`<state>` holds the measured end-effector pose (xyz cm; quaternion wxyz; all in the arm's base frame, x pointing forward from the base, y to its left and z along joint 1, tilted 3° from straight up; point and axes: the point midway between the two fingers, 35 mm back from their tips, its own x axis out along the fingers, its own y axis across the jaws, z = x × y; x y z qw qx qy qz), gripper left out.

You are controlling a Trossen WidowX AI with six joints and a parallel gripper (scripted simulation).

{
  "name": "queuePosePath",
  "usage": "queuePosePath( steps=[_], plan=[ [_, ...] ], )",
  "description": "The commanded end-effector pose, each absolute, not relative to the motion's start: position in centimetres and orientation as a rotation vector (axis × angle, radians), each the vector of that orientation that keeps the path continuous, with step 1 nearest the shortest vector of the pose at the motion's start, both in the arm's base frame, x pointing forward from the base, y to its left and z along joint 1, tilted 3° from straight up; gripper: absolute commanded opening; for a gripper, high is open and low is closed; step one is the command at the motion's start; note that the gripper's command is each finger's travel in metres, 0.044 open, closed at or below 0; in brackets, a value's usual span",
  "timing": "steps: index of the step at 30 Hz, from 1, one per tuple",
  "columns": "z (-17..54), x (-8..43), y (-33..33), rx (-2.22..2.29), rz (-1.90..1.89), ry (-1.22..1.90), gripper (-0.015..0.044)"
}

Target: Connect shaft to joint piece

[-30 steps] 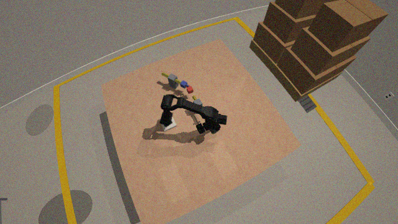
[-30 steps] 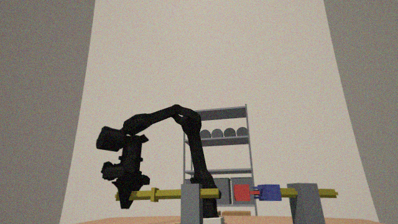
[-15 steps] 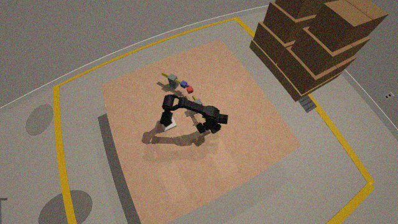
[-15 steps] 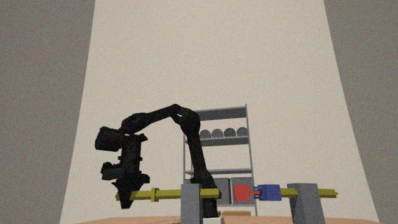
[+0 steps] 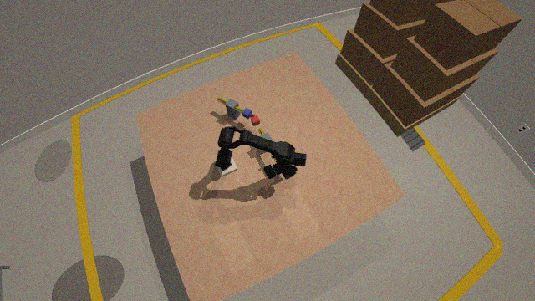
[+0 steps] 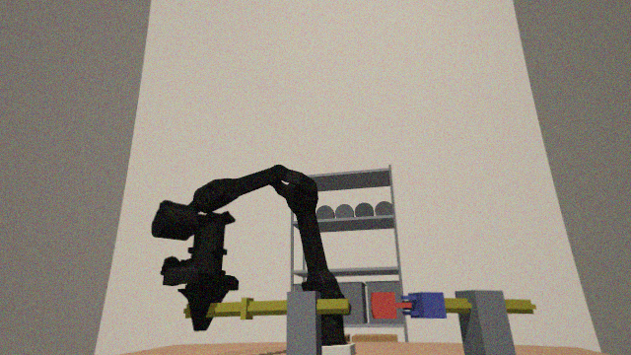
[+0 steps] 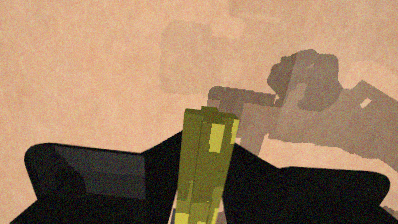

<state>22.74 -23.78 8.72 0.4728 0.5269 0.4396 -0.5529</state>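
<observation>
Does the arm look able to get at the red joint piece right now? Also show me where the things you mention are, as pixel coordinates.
Probably not yet: its gripper (image 6: 199, 318) (image 7: 201, 137) is shut on the second shaft (image 6: 268, 308) (image 7: 202, 150), though nothing seems to cover the red piece (image 5: 255, 120) (image 6: 384, 305) from above.

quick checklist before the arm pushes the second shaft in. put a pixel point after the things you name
1. Gripper (image 6: 199, 322) (image 7: 201, 137) shut on the second shaft (image 6: 268, 308) (image 7: 192, 165): ok
2. Gripper off the red joint piece (image 5: 255, 120) (image 6: 384, 305): ok
3. Second shaft running through its block (image 5: 266, 136) (image 6: 302, 320): ok
4. Opening pointing straight along the second shaft: cannot tell, it is hidden
5. Shaft end already in the opening: not ok, a gap shows
</observation>
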Motion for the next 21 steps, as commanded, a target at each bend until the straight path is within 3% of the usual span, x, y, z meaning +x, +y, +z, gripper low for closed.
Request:
queuePosePath(
  steps=[1, 21],
  plan=[
    [8.7, 22.8, -23.2, 1.288, -1.361, 1.079, 0.0000],
    [8.5, 23.4, -20.3, 1.287, -1.370, 1.087, 0.0000]
  ],
)
